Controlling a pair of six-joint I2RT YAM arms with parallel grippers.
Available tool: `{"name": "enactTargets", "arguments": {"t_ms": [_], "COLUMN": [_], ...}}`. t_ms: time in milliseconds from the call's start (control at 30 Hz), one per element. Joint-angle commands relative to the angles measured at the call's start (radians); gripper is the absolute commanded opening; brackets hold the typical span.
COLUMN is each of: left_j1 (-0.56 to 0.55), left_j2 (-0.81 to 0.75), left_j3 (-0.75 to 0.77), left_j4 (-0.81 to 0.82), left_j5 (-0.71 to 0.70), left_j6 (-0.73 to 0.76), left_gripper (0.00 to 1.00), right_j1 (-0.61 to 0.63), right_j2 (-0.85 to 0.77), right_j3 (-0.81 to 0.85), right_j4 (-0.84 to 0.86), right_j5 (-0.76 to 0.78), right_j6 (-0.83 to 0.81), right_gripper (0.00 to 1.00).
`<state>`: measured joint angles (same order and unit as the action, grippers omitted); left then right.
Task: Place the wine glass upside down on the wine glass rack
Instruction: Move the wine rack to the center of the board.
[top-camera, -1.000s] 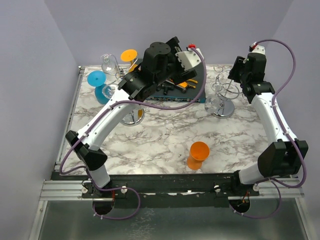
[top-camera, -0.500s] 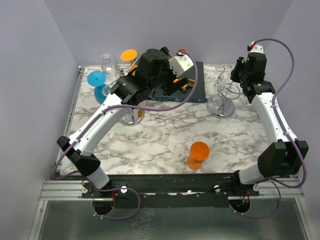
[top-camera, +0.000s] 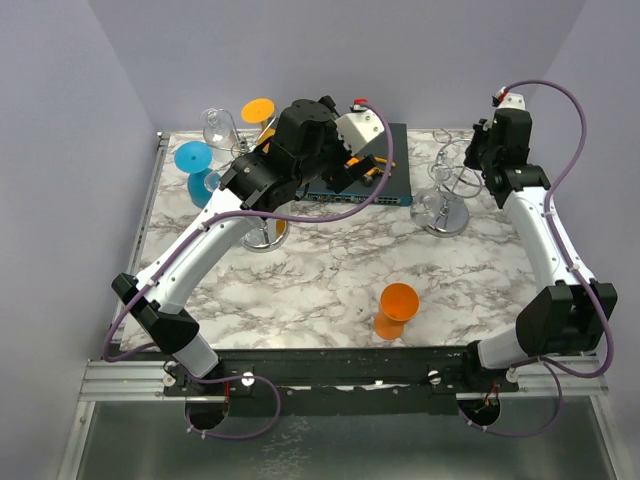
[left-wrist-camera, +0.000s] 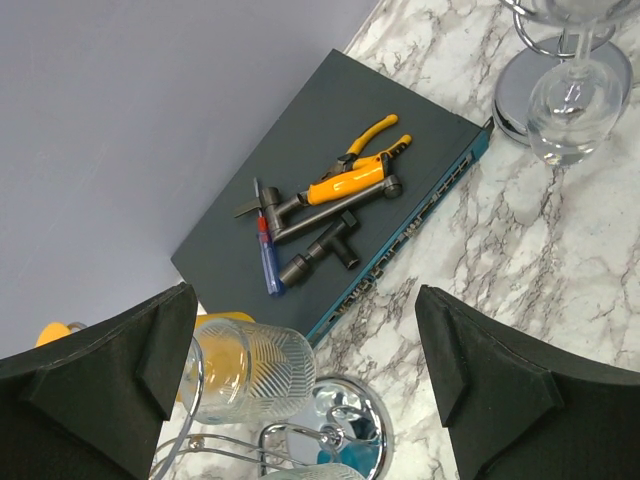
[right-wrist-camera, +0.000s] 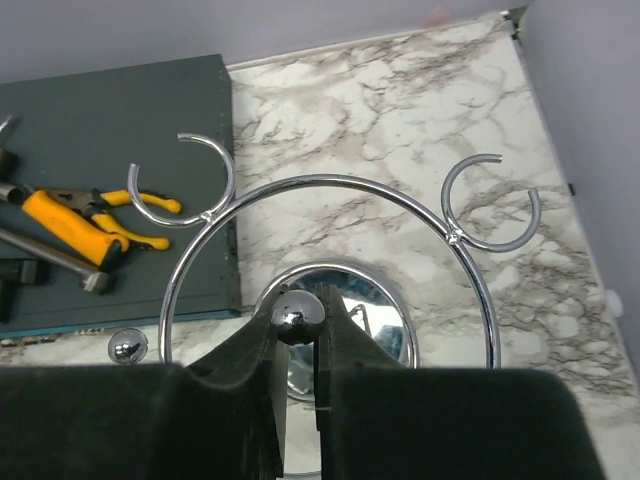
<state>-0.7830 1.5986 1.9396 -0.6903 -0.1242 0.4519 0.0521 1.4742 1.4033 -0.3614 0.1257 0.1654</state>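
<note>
Standing on end on the grey-veined marble table (top-camera: 300, 280), nearest the arm bases, an orange wine glass (top-camera: 395, 310) of opaque plastic has its long axis vertical. A wide round face points upward; whether that is rim or foot, I cannot tell. Further back on the right is the wine glass rack (right-wrist-camera: 330, 180), a polished chrome ring with small open hook loops above a round mirrored base. The right claw (right-wrist-camera: 298, 322) is pinched narrow on the shiny ball knob (right-wrist-camera: 298, 305) topping its post. A clear wine glass (left-wrist-camera: 568, 115) is at the rack, bowl low beside the base, stem pointing up toward the ring. The left claw (left-wrist-camera: 305, 310) gapes wide in the air, holding nothing. Farthest back, a dark flat box (left-wrist-camera: 300, 150) carries orange-handled pliers (left-wrist-camera: 345, 185).
</note>
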Motion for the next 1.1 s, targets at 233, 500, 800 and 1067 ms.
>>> {"name": "enactTargets", "arguments": {"t_ms": [233,500,800,1067], "left_j1": [0.001,0.001,-0.002,-0.004], "left_j2": [-0.033,-0.053,-0.076,-0.106], "left_j3": [0.006,-0.009,-0.013,-0.034], "left_j4": [-0.014,-0.013,-0.015,-0.02], "left_j5": [-0.015,-0.018,-0.014,-0.018], "left_j6": [-0.032,-0.027,-0.029,-0.026], "left_gripper": [0.99,0.99,0.99,0.99], "right_j1": [0.056,0.143,0.255,0.338], "right_j2": [-0.05,-0.074,-0.065,-0.04], "right_j3": [0.029,0.032,0.082,0.098], "right_j4": [-0.062,-0.126,-0.211,-0.239], "right_j5": [0.002,0.069,0.136,0.176], "right_j6": [0.051,0.075,0.112,0.171], "right_gripper": [0.0,0.0,0.0,0.0]}}
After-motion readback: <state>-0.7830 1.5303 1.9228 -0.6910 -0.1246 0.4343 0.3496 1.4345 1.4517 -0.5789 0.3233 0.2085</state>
